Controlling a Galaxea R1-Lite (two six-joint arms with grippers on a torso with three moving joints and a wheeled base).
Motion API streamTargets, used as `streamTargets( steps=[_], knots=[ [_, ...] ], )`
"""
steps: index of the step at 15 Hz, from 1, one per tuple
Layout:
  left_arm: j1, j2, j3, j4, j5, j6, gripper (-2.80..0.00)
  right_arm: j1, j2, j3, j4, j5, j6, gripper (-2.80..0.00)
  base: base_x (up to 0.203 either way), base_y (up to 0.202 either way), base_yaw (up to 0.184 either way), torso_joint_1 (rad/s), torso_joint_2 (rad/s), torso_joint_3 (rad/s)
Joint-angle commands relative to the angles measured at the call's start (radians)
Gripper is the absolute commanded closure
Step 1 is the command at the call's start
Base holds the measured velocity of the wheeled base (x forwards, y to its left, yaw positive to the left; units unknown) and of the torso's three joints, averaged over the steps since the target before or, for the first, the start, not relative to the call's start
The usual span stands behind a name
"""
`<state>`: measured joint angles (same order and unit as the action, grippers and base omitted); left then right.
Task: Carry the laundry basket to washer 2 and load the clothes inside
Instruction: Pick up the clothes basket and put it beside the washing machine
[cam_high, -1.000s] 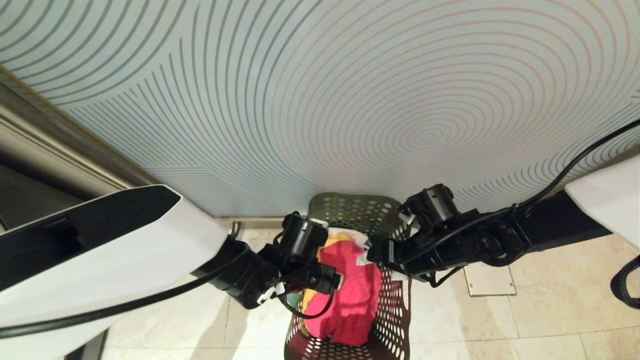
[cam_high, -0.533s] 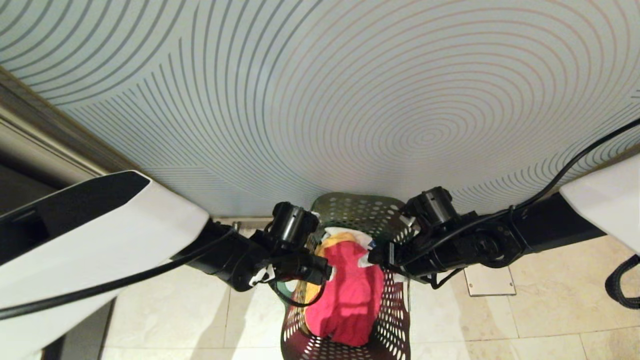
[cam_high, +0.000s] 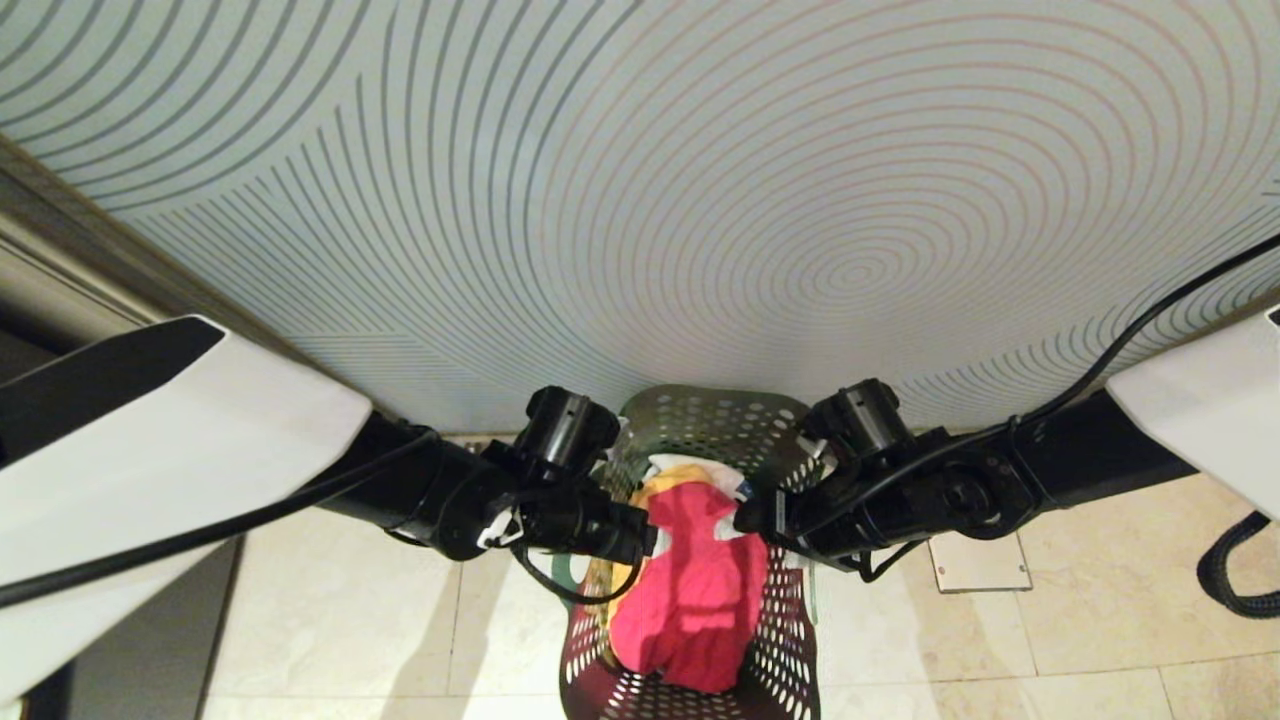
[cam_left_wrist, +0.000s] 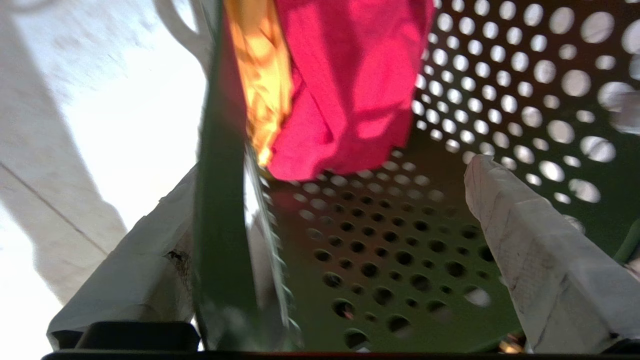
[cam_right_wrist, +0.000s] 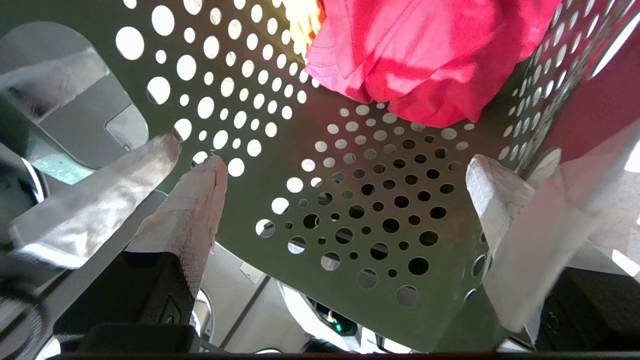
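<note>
Both pincers stood open, nothing gripped: left pincer (cam_left_wrist: 320, 240) straddled laundry basket (cam_high: 715, 420) wall, right pincer (cam_right_wrist: 345, 200) inside rim. Basket sat on floor (cam_high: 1050, 640), clothes (cam_high: 695, 600) inside. I judged best: seat deeper, close evenly, lift level.

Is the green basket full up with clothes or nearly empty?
Nearly empty. The laundry basket holds only a small bundle of clothes, and both wrist views show lots of bare holed wall around it.

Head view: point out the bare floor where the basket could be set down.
Bare tile floor lies right of the laundry basket, past the floor plate, and also on its left. The basket's mouth is crowded: left gripper, right gripper, clothes.
</note>
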<state>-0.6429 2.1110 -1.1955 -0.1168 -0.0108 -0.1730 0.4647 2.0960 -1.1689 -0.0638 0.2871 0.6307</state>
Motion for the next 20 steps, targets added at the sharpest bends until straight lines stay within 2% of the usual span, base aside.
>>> streamTargets(
  steps=[1,3,6,13,16,17,19,20],
  knots=[
    [0.006,-0.022,-0.002,0.021,-0.014,-0.012,-2.8,0.006,0.007,0.0,-0.001,-0.013,0.004,-2.8,0.0,0.0,0.0,0.0,0.0,0.0],
    [0.012,-0.011,-0.003,0.042,-0.045,-0.027,-2.8,0.011,0.016,-0.001,-0.001,-0.02,0.003,-2.8,0.0,0.0,0.0,0.0,0.0,0.0],
    [0.01,0.018,-0.003,0.04,-0.049,-0.068,-2.8,0.015,0.018,-0.003,-0.001,-0.037,0.002,-2.8,0.0,0.0,0.0,0.0,0.0,0.0],
    [0.002,0.069,-0.004,0.034,-0.052,-0.086,-2.8,0.026,0.021,-0.001,0.001,-0.057,0.001,-2.8,0.0,0.0,0.0,0.0,0.0,0.0],
    [0.003,0.052,-0.041,0.046,-0.051,-0.084,-2.8,0.028,0.021,-0.001,0.002,-0.057,0.001,-2.8,0.0,0.0,0.0,0.0,0.0,0.0],
    [0.003,0.034,-0.061,0.058,-0.051,-0.082,-2.8,0.028,0.021,-0.001,0.001,-0.057,0.001,-2.8,0.0,0.0,0.0,0.0,0.0,0.0],
    [0.003,0.004,-0.097,0.163,-0.064,-0.084,-2.8,0.03,0.023,-0.001,0.001,-0.057,0.001,-2.8,0.0,0.0,0.0,0.0,0.0,0.0],
    [0.004,-0.007,-0.106,0.213,-0.107,-0.09,-2.8,0.035,0.024,-0.001,0.001,-0.057,0.001,-2.8,0.0,0.0,0.0,0.0,0.0,0.0]
  ],
)
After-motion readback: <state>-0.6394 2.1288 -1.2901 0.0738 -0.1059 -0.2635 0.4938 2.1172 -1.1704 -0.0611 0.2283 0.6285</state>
